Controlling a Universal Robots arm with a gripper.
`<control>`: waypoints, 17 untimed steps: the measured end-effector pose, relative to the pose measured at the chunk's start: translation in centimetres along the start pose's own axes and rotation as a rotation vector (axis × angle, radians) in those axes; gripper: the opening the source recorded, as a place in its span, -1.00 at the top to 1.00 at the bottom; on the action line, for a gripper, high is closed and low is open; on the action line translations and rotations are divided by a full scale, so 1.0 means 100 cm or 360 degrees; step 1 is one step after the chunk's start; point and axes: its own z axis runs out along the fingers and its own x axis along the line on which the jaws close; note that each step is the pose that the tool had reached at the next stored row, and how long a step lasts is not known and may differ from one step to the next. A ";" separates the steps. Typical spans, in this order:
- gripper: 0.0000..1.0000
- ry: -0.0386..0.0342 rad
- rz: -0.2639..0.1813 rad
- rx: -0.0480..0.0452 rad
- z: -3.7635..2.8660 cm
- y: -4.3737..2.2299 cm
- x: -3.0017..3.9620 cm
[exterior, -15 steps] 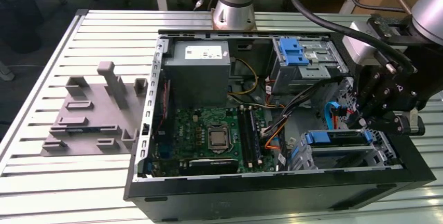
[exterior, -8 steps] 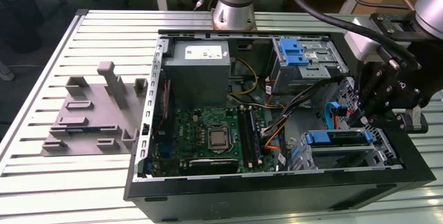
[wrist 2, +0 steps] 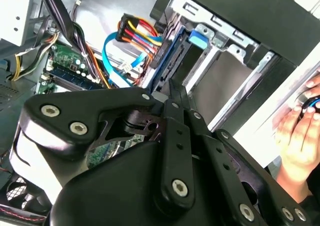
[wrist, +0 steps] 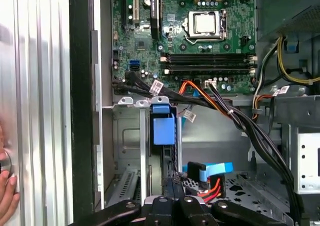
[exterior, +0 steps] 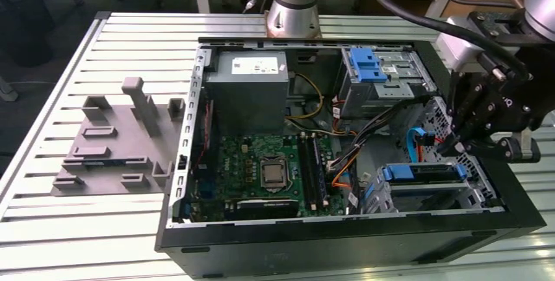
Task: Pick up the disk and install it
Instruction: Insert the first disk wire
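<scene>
I'm watching the drive cage [exterior: 433,193] at about four o'clock in the open computer case [exterior: 347,242], seen from the exterior view. The disk [exterior: 423,172] stands on edge in one of the cage slots, with its blue plastic frame and tab facing outward. It is a thin, flat slab between bare sheet-metal rails.

The gripper [wrist 2: 175,93] hangs just at the disk's outer end, its slim black fingers pressed together with no gap between them. I can't tell whether they are touching the frame.

My worry is skew. If the narrow tips push off-centre, the disk [wrist: 163,130] could cock in the rails and jam, or the smooth plastic tab could let the tips slide off.

The cables are close too. A limp blue ribbon cable [wrist 2: 112,54] and a red-and-yellow wire bundle [wrist 2: 136,32] lie loose just beside the slot, and they could get snagged or pinched.

A person's hand [wrist 2: 300,131] rests on the ribbed aluminium table [exterior: 130,242] near the case wall, uncomfortably close to the arm's linkage.
</scene>
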 end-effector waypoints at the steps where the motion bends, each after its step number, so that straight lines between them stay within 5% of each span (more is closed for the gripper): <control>1: 0.79 0.0000 0.0000 0.0000 0.0000 -0.0018 -0.0006; 7: 0.79 0.0000 0.0001 0.0000 0.0002 -0.0093 -0.0049; 17: 0.79 0.0000 0.0001 0.0000 0.0003 -0.0099 -0.0117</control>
